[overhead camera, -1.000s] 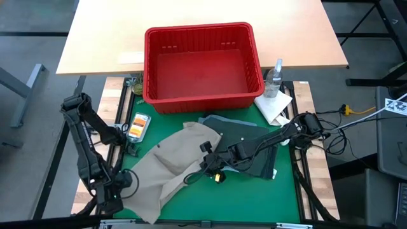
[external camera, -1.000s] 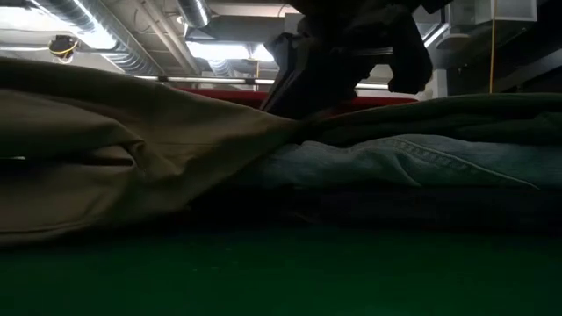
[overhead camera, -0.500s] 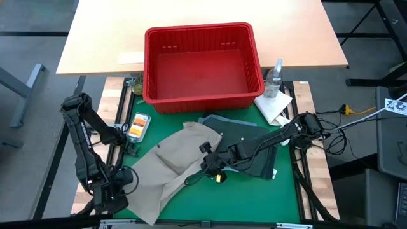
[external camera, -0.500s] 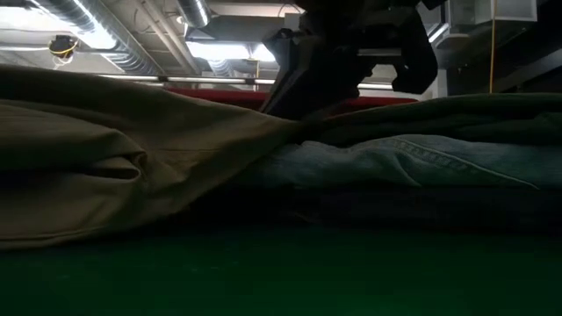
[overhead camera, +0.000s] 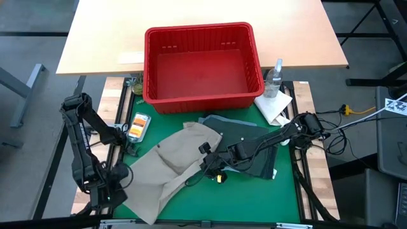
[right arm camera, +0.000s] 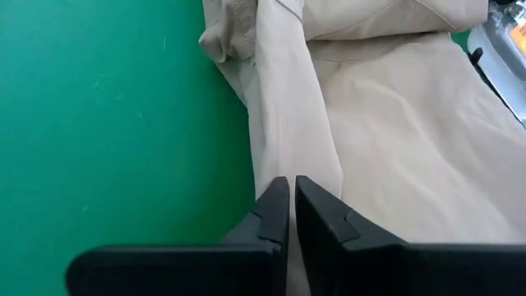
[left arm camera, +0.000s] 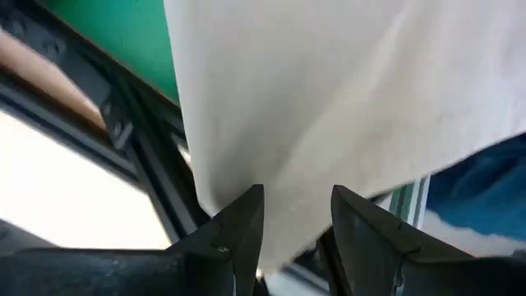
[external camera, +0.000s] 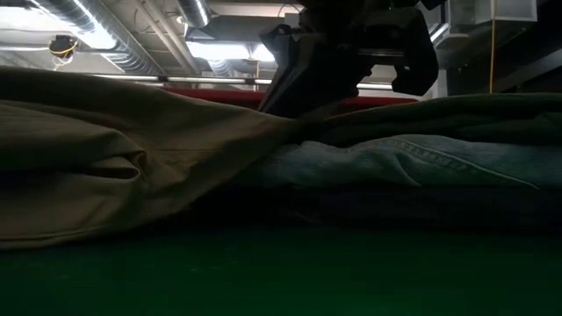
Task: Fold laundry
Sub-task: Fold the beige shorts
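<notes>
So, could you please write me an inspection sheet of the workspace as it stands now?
Surface: green mat, bare along the near right.
Job's things: beige trousers spread on the left; dark olive piece on light denim at the right.
Clutter: red basket, spray bottle, white cloth, small orange packet.
Grippers: left gripper is open above the beige edge at the near left corner; right gripper is pinched shut on a beige fold mid-mat.
Cables: black and yellow leads off the right side.
Surroundings: wooden table, ceiling ducts.
</notes>
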Motion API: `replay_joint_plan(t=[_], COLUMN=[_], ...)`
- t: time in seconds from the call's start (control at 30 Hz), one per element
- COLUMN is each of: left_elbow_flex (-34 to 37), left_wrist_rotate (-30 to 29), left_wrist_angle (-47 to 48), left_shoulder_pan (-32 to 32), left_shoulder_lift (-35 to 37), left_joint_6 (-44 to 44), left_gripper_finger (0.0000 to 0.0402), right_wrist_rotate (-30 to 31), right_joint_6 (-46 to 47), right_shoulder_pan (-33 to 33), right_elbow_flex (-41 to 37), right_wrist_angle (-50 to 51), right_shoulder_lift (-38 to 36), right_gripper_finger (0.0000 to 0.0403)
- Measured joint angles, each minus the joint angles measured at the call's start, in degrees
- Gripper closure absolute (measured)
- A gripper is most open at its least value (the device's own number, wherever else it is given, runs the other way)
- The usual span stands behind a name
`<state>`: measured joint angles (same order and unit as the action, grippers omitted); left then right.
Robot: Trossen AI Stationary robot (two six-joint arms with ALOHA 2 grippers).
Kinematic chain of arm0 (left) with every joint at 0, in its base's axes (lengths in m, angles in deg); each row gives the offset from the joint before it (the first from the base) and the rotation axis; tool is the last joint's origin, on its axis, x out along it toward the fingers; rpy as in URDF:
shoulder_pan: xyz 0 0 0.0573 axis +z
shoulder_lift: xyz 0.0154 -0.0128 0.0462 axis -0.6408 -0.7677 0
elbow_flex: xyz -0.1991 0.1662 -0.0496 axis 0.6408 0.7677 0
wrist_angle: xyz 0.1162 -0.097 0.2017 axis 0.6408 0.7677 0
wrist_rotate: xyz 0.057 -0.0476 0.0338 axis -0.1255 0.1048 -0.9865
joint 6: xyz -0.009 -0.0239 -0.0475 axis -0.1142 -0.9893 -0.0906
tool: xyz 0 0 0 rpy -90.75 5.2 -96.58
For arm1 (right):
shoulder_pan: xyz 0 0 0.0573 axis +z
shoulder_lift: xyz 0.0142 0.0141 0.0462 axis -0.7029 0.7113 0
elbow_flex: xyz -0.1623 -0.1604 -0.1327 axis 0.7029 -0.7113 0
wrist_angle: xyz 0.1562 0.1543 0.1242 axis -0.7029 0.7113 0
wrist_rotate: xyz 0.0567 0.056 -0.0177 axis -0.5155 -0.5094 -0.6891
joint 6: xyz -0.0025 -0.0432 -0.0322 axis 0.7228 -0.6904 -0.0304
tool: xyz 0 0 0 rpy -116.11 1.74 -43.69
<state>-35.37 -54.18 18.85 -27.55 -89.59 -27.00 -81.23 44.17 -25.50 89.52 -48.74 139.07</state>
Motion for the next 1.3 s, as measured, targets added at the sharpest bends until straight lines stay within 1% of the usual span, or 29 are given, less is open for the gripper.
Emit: replay_joint_plan(t=[0.07, 0.23, 0.33, 0.43, 0.57, 0.63, 0.8, 0.87, 0.97, 1.07, 1.2, 1.3], left_elbow_flex=[0.0, 0.0, 0.0, 0.0, 0.0, 0.0, 0.0, 0.0, 0.0, 0.0, 0.1, 0.1], left_wrist_rotate=[-1.0, -0.8, -1.1, -4.7, -9.4, -13.1, -29.4, -32.4, -33.9, -34.4, -34.2, -32.7], left_wrist_angle=[0.3, 0.1, -1.0, -3.3, -7.3, -8.5, -8.7, -8.7, -8.6, -8.6, -8.0, -6.6], left_shoulder_pan=[-0.1, -0.1, 0.8, 2.1, 3.9, 4.9, 7.9, 9.5, 12.7, 15.8, 19.2, 21.0], left_shoulder_lift=[0.0, 0.0, 0.0, 0.0, 0.0, 0.0, 0.0, 0.0, -0.4, -1.6, -3.8, -5.2], left_joint_6=[-0.1, -1.0, -1.0, -0.3, 4.5, 6.6, 8.6, 12.2, 17.1, 21.2, 26.5, 29.8], left_gripper_finger=[0.0264, 0.0264, 0.0264, 0.0264, 0.0264, 0.0264, 0.0264, 0.0264, 0.0264, 0.0264, 0.0264, 0.0264], right_wrist_rotate=[0.0, 0.2, 2.7, 4.6, 6.9, 8.1, 8.1, 7.8, 7.6, 7.5, 5.4, 3.5], right_joint_6=[0.0, -2.2, -4.8, -7.9, -9.6, -9.9, -10.7, -10.7, -10.6, -8.2, -3.9, -2.6], right_shoulder_pan=[0.2, 1.9, 3.7, 5.5, 7.6, 8.1, 7.2, 6.5, 5.8, 5.2, 4.3, 3.9], right_elbow_flex=[0.0, 0.0, 0.8, 3.4, 6.6, 7.2, 7.2, 7.1, 7.1, 7.1, 7.1, 7.2], right_wrist_angle=[0.1, 1.8, 1.9, 1.5, -0.7, -5.1, -13.8, -17.5, -22.1, -24.2, -25.9, -25.6], right_shoulder_lift=[0.0, 0.0, 0.0, 0.0, 0.0, 0.0, 2.0, 3.6, 6.1, 8.6, 10.8, 12.5], right_gripper_finger=[0.0377, 0.0377, 0.0377, 0.0377, 0.0377, 0.0377, 0.0377, 0.0377, 0.0377, 0.0377, 0.0377, 0.0377])
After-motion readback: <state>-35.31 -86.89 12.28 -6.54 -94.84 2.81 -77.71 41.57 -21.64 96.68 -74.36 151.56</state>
